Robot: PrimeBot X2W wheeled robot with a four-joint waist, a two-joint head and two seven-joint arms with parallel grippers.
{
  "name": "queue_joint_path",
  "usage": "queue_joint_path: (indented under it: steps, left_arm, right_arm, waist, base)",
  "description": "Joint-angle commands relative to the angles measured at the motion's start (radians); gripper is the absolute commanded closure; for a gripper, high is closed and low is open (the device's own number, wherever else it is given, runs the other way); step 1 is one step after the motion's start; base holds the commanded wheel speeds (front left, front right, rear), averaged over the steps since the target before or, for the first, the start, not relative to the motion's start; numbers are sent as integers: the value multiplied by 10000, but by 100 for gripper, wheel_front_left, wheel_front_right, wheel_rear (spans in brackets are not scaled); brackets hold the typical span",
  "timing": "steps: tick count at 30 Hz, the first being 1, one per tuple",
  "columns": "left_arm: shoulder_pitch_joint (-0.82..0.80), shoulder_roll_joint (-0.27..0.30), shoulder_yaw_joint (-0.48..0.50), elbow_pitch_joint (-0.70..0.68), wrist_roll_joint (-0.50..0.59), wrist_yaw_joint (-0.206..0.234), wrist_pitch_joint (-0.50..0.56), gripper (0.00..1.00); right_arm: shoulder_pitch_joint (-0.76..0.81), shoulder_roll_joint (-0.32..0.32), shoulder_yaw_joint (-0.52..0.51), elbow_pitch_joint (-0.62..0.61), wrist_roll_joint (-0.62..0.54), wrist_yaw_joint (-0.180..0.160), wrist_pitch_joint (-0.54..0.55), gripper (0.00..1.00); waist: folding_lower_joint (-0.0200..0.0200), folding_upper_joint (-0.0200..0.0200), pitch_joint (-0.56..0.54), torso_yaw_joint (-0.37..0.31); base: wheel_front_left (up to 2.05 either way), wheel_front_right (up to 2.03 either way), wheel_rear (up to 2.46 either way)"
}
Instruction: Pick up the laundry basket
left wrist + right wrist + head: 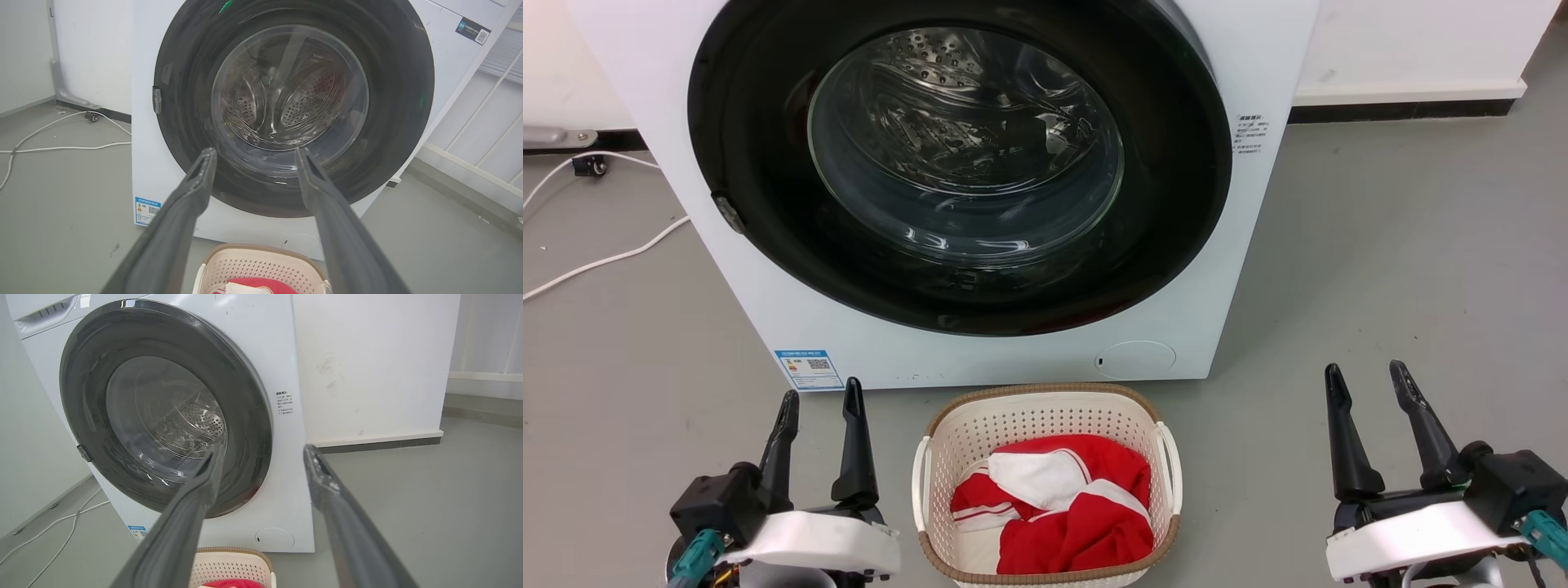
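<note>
Grey floor (1380,269) runs wide to the right of the white washing machine (752,310), back to a dark skirting strip (1405,110) under a white wall (1421,41). To the machine's left a white cable (596,265) curls across the floor near its corner. The machine's round dark door (1176,204) is closed, with the steel drum showing through the glass. The laundry basket (1045,420) stands upright on the floor just in front of the machine's lower edge, its brown rim near the cabinet, with a red and white garment (1086,514) heaped inside. It sits between the two tools, touched by neither. The left tool (821,394) is at the lower left, fingers spread and gripping nothing, with a strip of floor between it and the basket's left handle (920,482). The right tool (1365,371) is likewise spread and unladen, well apart from the right handle (1172,465) and farther from the basket than the left tool. Both point toward the machine.
</note>
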Motion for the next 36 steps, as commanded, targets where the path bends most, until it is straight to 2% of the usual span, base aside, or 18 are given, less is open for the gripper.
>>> queue_joint_path:
  steps: [1,25,36]
  left_arm:
    - [69,33,-22,-102,200,47,-86,0]
    - [364,37,-75,-271,2153,280,-553,0]
    - [490,36,-97,-278,2722,433,-685,0]
  right_arm:
    - [98,-45,16,-125,-165,1,-73,0]
    - [344,-50,23,-251,-2078,-1,-551,0]
    - [406,-50,-147,-77,-2286,-1,-662,0]
  waist:
    - [0,-1,0,0]
    - [0,-1,-6,3]
    - [0,-1,-40,16]
  base:
    - [0,0,0]
    - [0,0,0]
    - [0,0,0]
